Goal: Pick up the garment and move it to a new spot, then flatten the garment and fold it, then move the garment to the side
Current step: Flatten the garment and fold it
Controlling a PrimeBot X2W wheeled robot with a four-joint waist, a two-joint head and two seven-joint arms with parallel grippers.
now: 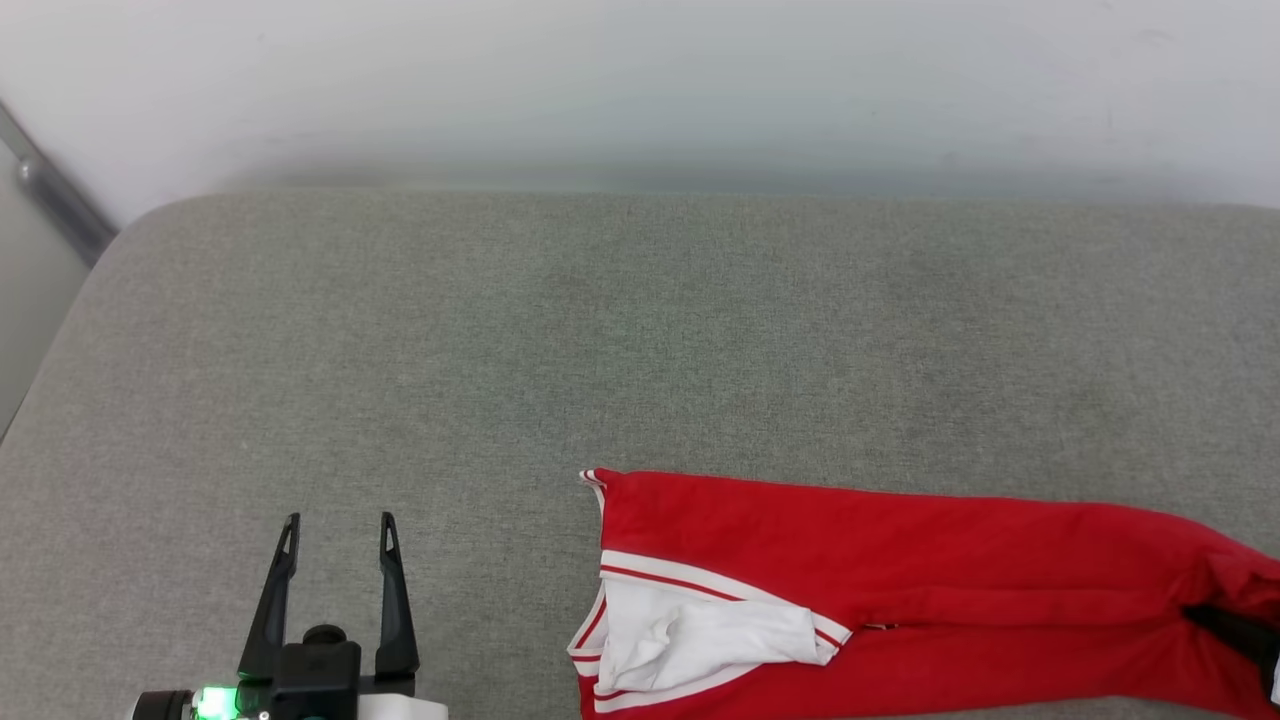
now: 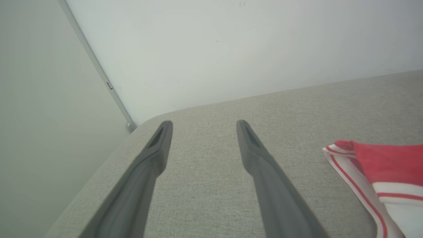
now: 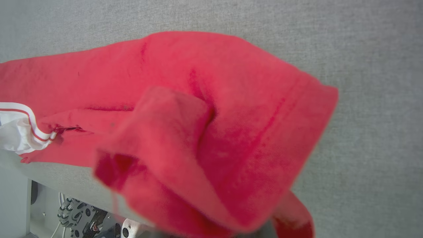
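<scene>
- Folding seems underway: right end effector [image 1: 1215, 622] clamps garment [image 1: 900, 560] end.
- Left end effector [image 1: 340, 522], spread apart, has sleeve [image 1: 700, 630] to its right.
- Next, likely: carry clamped end toward sleeve.

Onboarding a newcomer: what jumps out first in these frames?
The red shirt, strung along the near right edge of the grey cushion, white sleeve showing. Its right end bunches at the shut right hand. The left hand sits open and empty at lower left.
</scene>
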